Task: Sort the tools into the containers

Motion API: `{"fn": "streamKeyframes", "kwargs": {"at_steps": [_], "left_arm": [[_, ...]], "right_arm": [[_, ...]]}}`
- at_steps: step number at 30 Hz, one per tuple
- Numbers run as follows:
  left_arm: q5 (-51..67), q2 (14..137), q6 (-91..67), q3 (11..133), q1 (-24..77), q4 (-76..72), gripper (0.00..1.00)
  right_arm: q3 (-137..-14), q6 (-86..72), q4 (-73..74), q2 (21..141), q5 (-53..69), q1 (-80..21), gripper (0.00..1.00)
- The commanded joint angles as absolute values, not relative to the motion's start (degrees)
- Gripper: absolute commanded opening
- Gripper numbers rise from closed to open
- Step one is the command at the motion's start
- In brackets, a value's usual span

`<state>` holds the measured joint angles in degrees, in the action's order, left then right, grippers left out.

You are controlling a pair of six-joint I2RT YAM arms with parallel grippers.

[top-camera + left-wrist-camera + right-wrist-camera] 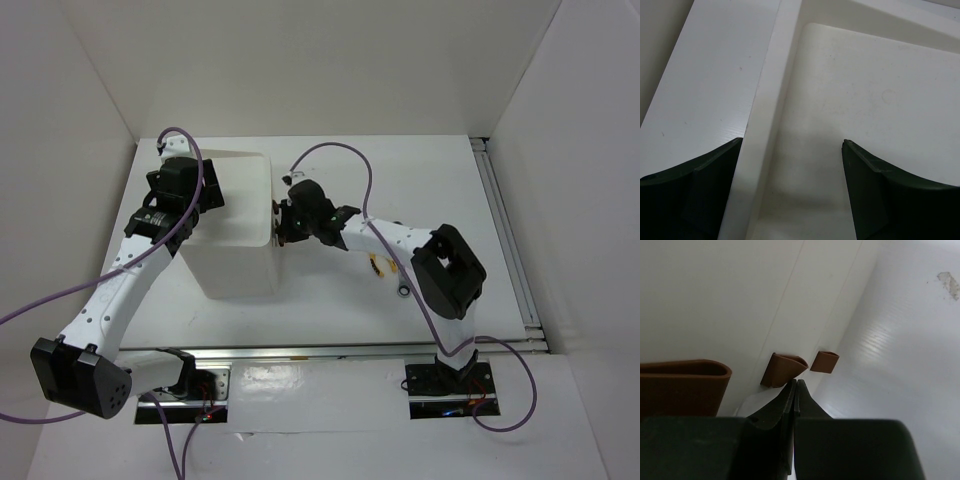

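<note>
White box unit (240, 265), left of centre on the table (430, 180): light rigid plastic; drawers likely slide freely if hooked at a brown handle (782, 370). Right gripper (795, 385), closed on nothing, tips just beside that handle; left gripper (791, 145), spread wide and empty, over the top bin (865, 100).

Box (240, 265): white plastic, smooth, matt.
Bin floor (865, 100): same white plastic, dull, with faint scuffs and specks.
Handles (784, 369): brown, plastic by the look, smooth, low sheen.
Table (900, 355): white board, fine ribbed lines, soft gloss; one rough chipped patch.
Left fingers (690, 190): dark, smooth, matt.
Right fingers (771, 412): black, matt.
Cables (337, 146): purple sheath, smooth.
Rail (510, 240): bare grey metal, dull.
</note>
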<state>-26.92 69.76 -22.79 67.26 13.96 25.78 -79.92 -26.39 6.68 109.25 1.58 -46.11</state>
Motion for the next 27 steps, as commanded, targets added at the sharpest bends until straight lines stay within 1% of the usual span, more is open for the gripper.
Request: {"fn": "streamKeyframes", "kwargs": {"at_steps": [1,3,4,5,6,7,8,9,10,11,13,16,17,18,19,20,21,22,23,27], "left_arm": [[-16.7,73.7,-24.2,64.3,15.9,35.1,0.89],[-16.7,73.7,-24.2,64.3,15.9,35.1,0.89],[-16.7,73.7,-24.2,64.3,15.9,35.1,0.89],[-16.7,73.7,-24.2,64.3,15.9,35.1,0.89],[-16.7,73.7,-24.2,64.3,15.9,35.1,0.89],[-16.7,73.7,-24.2,64.3,15.9,35.1,0.89],[-16.7,73.7,-24.2,64.3,15.9,35.1,0.89],[-16.7,73.7,-24.2,64.3,15.9,35.1,0.89],[-16.7,73.7,-24.2,64.3,15.9,35.1,0.89],[-16.7,73.7,-24.2,64.3,15.9,35.1,0.89],[-16.7,73.7,-24.2,64.3,15.9,35.1,0.89],[-17.3,73.2,-24.2,64.3,15.9,35.1,0.89],[-17.3,73.2,-24.2,64.3,15.9,35.1,0.89],[-17.3,73.2,-24.2,64.3,15.9,35.1,0.89],[-17.3,73.2,-24.2,64.3,15.9,35.1,0.89],[-17.3,73.2,-24.2,64.3,15.9,35.1,0.89],[-17.3,73.2,-24.2,64.3,15.9,35.1,0.89],[-17.3,73.2,-24.2,64.3,15.9,35.1,0.89],[-17.3,73.2,-24.2,64.3,15.9,35.1,0.89],[-16.8,73.2,-24.2,64.3,15.9,35.1,0.89]], "right_arm": [[-80.2,-30.0,-1.7,108.8,8.2,-47.5,0.0],[-79.5,-30.6,-2.5,108.8,8.2,-47.5,0.0],[-78.7,-30.1,-2.5,108.0,7.9,-47.5,0.02],[-78.7,-29.5,-0.5,107.4,5.7,-47.5,0.02],[-78.7,-28.8,4.1,107.4,3.4,-47.5,0.05],[-78.7,-28.1,6.7,105.7,-4.0,-47.5,0.1],[-78.0,-28.1,9.5,104.9,-8.1,-47.5,0.14],[-77.1,-28.1,12.5,104.0,-11.6,-47.5,0.23],[-74.8,-28.1,13.4,101.9,-16.6,-47.5,0.33],[-73.5,-28.1,14.0,100.8,-17.9,-46.5,0.43],[-70.9,-27.4,13.3,99.1,-17.1,-44.9,0.47],[-67.1,-27.4,9.8,97.0,-11.6,-41.1,0.49],[-64.7,-26.7,7.9,96.4,-6.5,-39.3,0.55],[-63.4,-25.9,5.5,96.4,-2.8,-38.2,0.56],[-61.6,-25.9,-1.9,96.4,1.6,-37.3,0.58],[-57.5,-25.4,-7.1,96.4,12.6,-34.8,0.6],[-55.6,-26.5,-12.6,97.2,18.6,-33.5,0.62],[-54.0,-27.8,-23.6,98.3,24.1,-32.3,0.62],[-53.0,-30.6,-27.9,101.9,32.3,-30.6,0.62],[-54.7,-34.0,-39.3,110.1,40.8,-30.1,0.62]]}}
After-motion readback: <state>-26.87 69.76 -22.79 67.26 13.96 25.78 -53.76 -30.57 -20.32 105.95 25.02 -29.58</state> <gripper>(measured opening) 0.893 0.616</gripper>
